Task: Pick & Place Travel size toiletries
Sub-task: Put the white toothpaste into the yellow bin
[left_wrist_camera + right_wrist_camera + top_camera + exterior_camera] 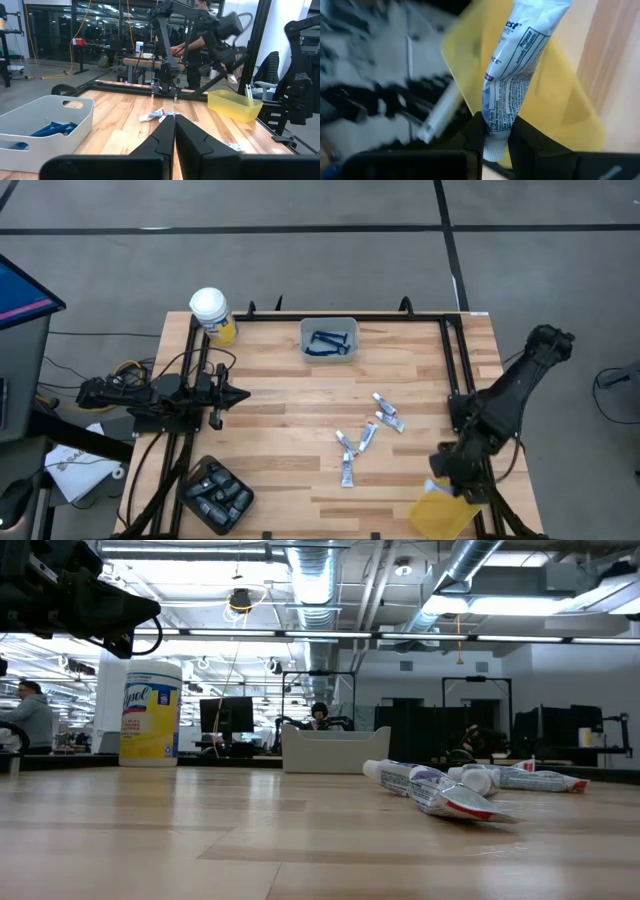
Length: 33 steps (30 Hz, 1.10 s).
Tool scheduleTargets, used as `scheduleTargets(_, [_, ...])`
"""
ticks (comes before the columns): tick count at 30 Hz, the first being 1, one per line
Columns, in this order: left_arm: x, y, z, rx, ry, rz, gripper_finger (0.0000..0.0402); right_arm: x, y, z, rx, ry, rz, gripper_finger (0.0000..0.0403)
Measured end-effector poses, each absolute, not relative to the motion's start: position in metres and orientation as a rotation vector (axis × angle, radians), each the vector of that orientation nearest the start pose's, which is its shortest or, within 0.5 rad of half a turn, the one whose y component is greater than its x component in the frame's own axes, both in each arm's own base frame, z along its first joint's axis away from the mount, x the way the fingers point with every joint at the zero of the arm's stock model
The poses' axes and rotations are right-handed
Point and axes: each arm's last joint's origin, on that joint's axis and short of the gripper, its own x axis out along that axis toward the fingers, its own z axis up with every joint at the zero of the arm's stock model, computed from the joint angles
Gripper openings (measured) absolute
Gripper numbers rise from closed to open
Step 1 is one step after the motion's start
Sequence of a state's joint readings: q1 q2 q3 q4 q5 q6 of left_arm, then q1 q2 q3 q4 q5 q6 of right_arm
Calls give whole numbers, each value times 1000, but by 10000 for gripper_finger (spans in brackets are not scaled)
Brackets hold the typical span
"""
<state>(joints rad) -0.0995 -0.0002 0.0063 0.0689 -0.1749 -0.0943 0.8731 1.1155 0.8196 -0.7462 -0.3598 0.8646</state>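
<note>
Wooden table carries a grey bin at its far edge. Yellow jar stands left of the bin. Loose tubes lie nearer than the bin, toward the right. Black tray sits at the near-left corner; yellow bin at the near-right.

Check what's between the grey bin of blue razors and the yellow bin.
High view: white squeeze tubes scattered on bare wood between grey bin and yellow bin.
</note>
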Motion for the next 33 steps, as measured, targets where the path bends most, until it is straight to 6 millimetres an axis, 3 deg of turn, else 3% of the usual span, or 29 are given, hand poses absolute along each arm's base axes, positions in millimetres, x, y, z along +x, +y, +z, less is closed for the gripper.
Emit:
scheduleTargets(7, [97,-5,172,-105,-78,72,8,114,193,211,244,1619,542,49])
scheduleTargets(13, [97,-5,172,-104,-78,72,8,114,207,183,157,1715,471,49])
scheduleTargets(23, [97,-5,172,-105,-78,72,8,125,220,162,25,1748,500,50])
scheduleTargets(33, [97,-5,172,-104,-78,72,8,133,225,157,54,1766,449,135])
